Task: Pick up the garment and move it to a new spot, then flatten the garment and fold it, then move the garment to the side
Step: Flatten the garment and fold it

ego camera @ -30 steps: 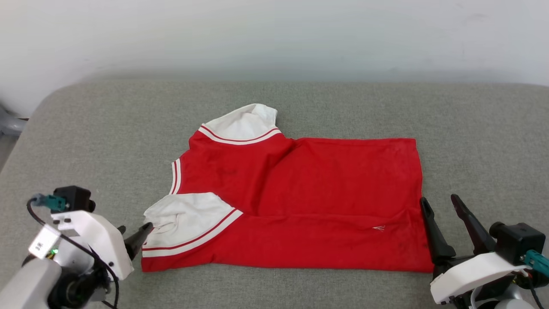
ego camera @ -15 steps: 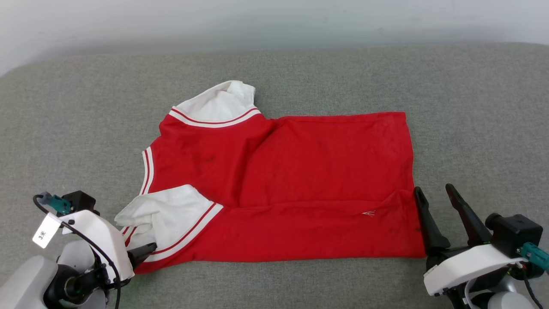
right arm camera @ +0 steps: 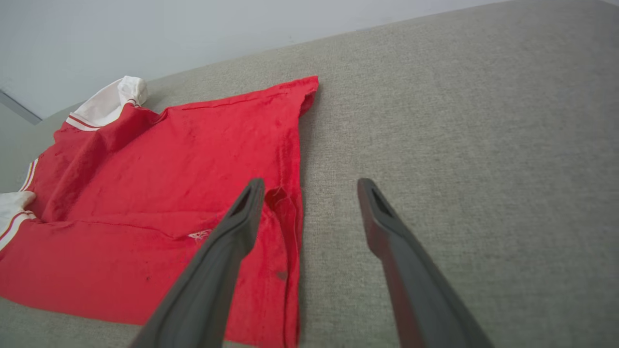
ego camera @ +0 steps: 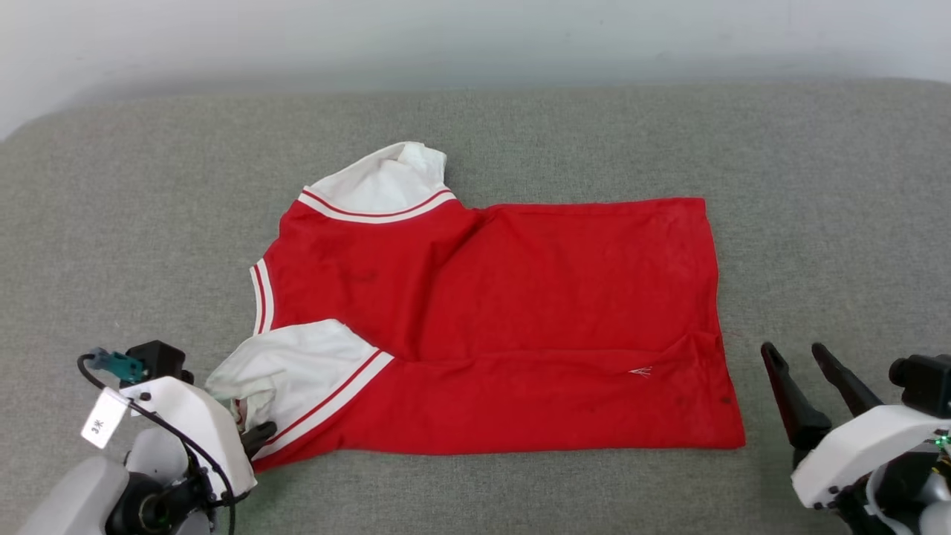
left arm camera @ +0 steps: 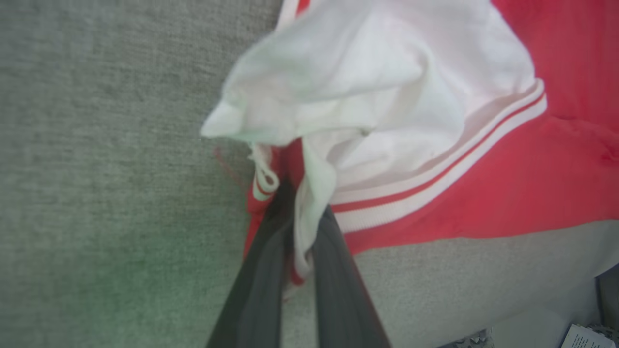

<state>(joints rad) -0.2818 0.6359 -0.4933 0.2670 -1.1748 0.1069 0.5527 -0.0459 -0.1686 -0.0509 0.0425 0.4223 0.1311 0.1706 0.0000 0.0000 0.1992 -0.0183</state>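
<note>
Between the shut jaws of your left gripper [left arm camera: 302, 208], only a thin sleeve edge of the garment [ego camera: 520, 297] is pinched and may slip on lifting, your right gripper [right arm camera: 312, 186] open-jawed and empty.

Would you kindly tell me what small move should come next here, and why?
Probably the right hand moves in and closes on the garment's near hem corner: it stands open just off that corner, while the left hand pinches the white sleeve.

Left claw [left arm camera: 302, 209] pinched tight — right claw [right arm camera: 312, 186] spread wide.
</note>
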